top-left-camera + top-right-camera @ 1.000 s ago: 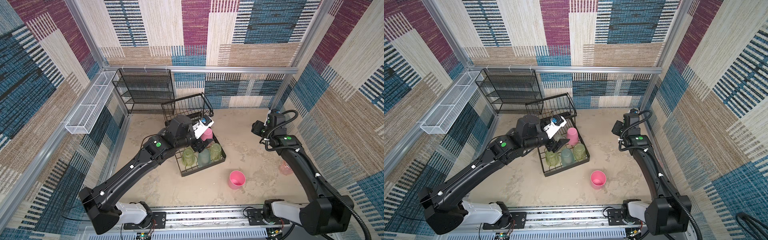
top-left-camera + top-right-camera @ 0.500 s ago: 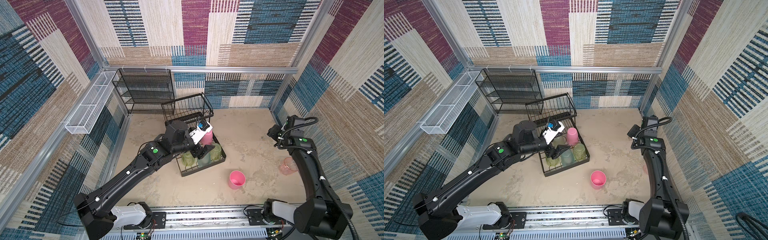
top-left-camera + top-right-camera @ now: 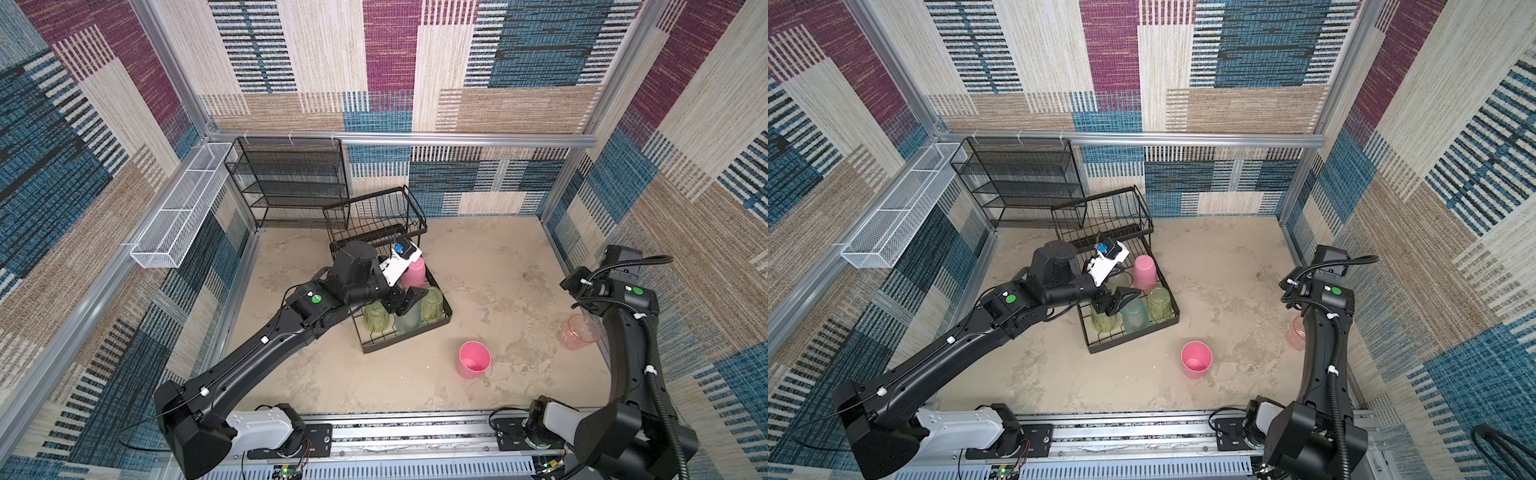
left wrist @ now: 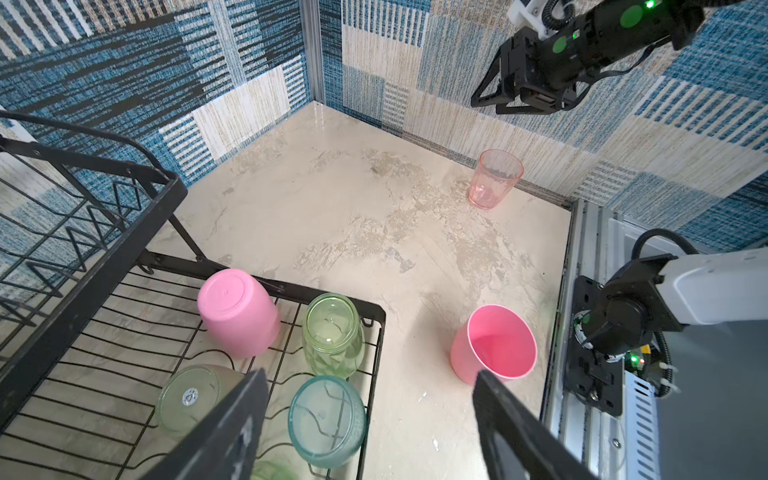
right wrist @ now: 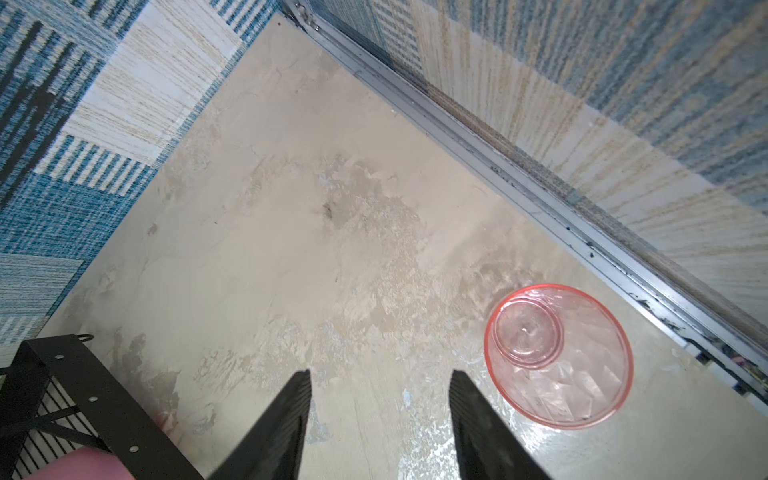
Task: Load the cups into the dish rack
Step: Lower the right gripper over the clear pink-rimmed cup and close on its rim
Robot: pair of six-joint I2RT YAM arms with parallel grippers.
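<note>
Five cups (image 4: 239, 311) sit upturned in the dish rack (image 3: 405, 337); a solid pink cup (image 3: 473, 359) and a translucent reddish cup (image 3: 579, 332) are left on the worktop (image 3: 498, 266). Both tools gape empty, left tool (image 4: 369, 373) over the rack, right tool (image 5: 380, 374) near the translucent cup.

Robot laboratory test cell. Aluminium rails (image 3: 457, 139) frame walls of patchwork woven panels (image 3: 324, 62); a black left arm (image 3: 266, 345) and right arm (image 3: 627, 353) stand bolted to a slotted metal track (image 3: 415, 434) edging a stone-patterned bench (image 3: 490, 266).
</note>
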